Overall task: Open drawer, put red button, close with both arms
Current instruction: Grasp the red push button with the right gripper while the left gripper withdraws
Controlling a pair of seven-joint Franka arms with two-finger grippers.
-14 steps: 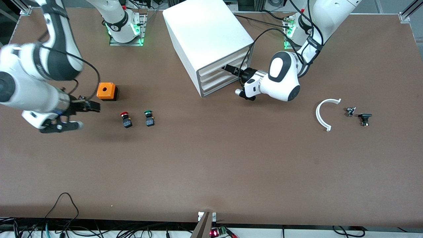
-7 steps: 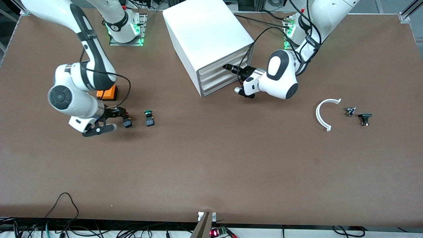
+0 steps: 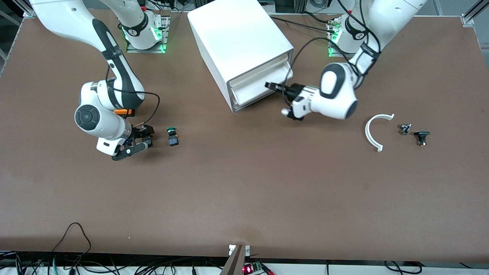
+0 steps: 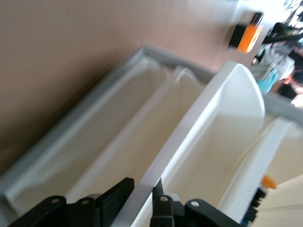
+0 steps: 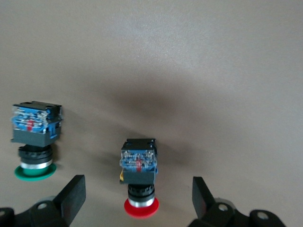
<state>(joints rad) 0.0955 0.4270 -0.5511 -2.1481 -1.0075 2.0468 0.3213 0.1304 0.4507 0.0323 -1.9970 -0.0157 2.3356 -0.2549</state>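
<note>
Matt brown table [image 3: 244, 191], smooth white plastic drawer [image 4: 208, 137], glossy red button [image 5: 140, 187] cap

Both arms [image 3: 110, 72] are glossy white with black joint caps, black cables, seemingly green-lit bases.

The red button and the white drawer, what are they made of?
The red button looks like plastic: a shiny red cap, a silvery, maybe metal ring under it, and a black blocky body. It lies between the open fingers of the right gripper. The drawer looks like smooth, matte white plastic with thin walls and rounded corners; the left gripper pinches its front edge.
</note>
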